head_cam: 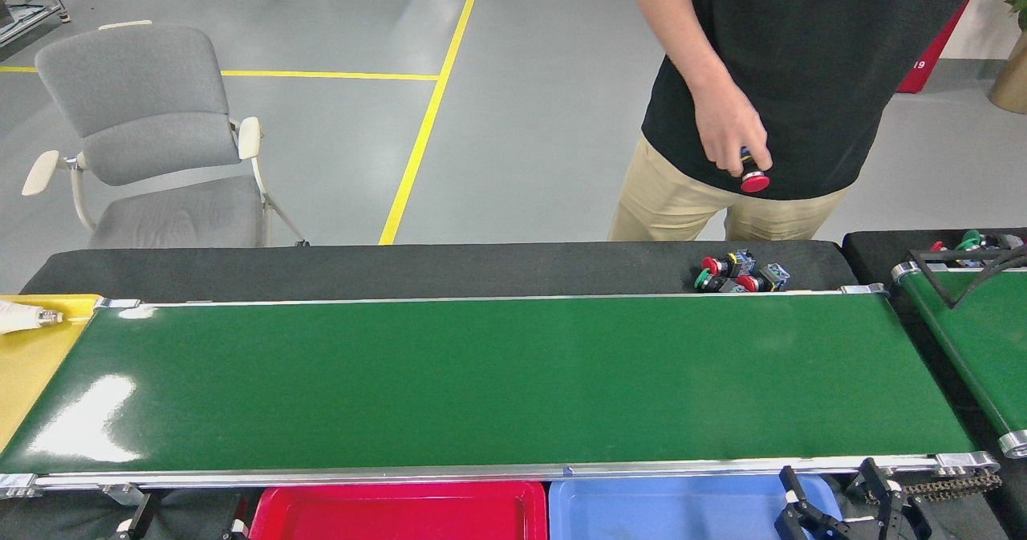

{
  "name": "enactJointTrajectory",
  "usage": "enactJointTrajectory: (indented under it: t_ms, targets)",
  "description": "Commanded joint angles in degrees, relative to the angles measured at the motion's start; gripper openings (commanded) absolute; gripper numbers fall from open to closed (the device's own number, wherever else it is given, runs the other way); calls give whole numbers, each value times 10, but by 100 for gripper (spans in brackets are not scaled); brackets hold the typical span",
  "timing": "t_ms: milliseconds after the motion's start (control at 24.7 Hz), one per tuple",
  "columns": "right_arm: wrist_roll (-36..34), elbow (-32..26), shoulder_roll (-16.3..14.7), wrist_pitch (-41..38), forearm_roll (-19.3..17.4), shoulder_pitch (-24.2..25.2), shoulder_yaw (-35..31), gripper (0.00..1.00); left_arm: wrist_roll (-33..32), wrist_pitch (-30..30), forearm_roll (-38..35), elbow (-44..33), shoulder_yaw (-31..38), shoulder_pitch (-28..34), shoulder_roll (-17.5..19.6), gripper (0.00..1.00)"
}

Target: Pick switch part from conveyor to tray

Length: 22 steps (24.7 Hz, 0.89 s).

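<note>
Grey padded chair (152,135) with cream armrests and a pale metal frame, standing on a smooth grey floor (545,107) with soft overhead reflections. Yellow floor lines (425,123) to the right of the chair, one running away from it, another crossing behind its backrest. Far right of the chair, a red panel (935,50) against a pale wall (991,30).

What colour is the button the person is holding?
Red, on the switch in the person's hand, head view.
</note>
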Motion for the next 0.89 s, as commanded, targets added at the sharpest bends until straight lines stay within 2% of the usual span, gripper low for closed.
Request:
enactJointTrajectory:
  t_ms: [0, 243, 486, 850]
  targets:
    - [9, -8, 3, 10, -1, -1, -3, 100, 5, 0, 0, -7, 0, -1, 2, 100]
    - [9, -8, 1, 14, -2, -4, -3, 100, 7, -3, 4, -3, 1, -7, 1, 100]
    - [9, -8, -1, 14, -2, -6, -4, 100, 84, -2, 41, -2, 6, -12, 1, 100]
    - [9, -8, 2, 14, -3, -8, -4, 100, 63, -5, 43, -6, 6, -15, 4, 100]
